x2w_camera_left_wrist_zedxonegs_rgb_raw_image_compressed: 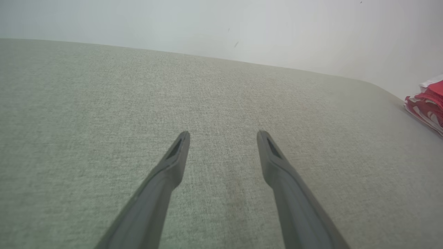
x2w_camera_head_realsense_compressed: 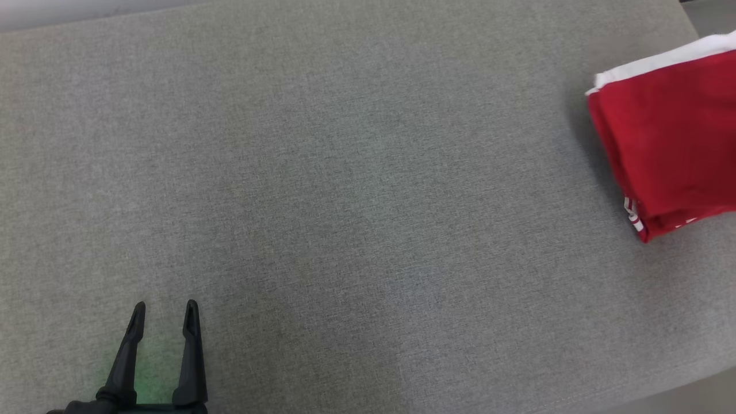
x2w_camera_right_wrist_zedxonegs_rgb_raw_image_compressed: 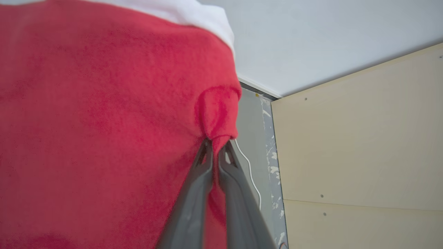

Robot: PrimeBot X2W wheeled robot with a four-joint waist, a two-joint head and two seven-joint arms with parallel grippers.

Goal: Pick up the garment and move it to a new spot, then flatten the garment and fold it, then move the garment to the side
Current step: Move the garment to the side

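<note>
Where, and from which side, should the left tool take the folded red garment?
Take the red garment at its near left corner, where the stacked layers show white stripes, coming from the left low over the grey surface. That edge faces the open left tool; the right tool pinches another fold.

The garment (x2w_camera_head_realsense_compressed: 667, 138) is solid red, with a white band along one edge and short white stripes at one corner. The surface (x2w_camera_head_realsense_compressed: 345, 201) is an even grey-green weave, unpatterned, with a faint green glow on it between the fingers of the left gripper (x2w_camera_head_realsense_compressed: 165, 305); left gripper and right gripper (x2w_camera_right_wrist_zedxonegs_rgb_raw_image_compressed: 217, 145) both have dark grey to black fingers. The wall (x2w_camera_left_wrist_zedxonegs_rgb_raw_image_compressed: 207, 24) is pale grey-white, the panels (x2w_camera_right_wrist_zedxonegs_rgb_raw_image_compressed: 363, 138) plain cream, the strip (x2w_camera_right_wrist_zedxonegs_rgb_raw_image_compressed: 251, 121) grey flecked with white, the thin cable (x2w_camera_right_wrist_zedxonegs_rgb_raw_image_compressed: 252, 173) white
</note>
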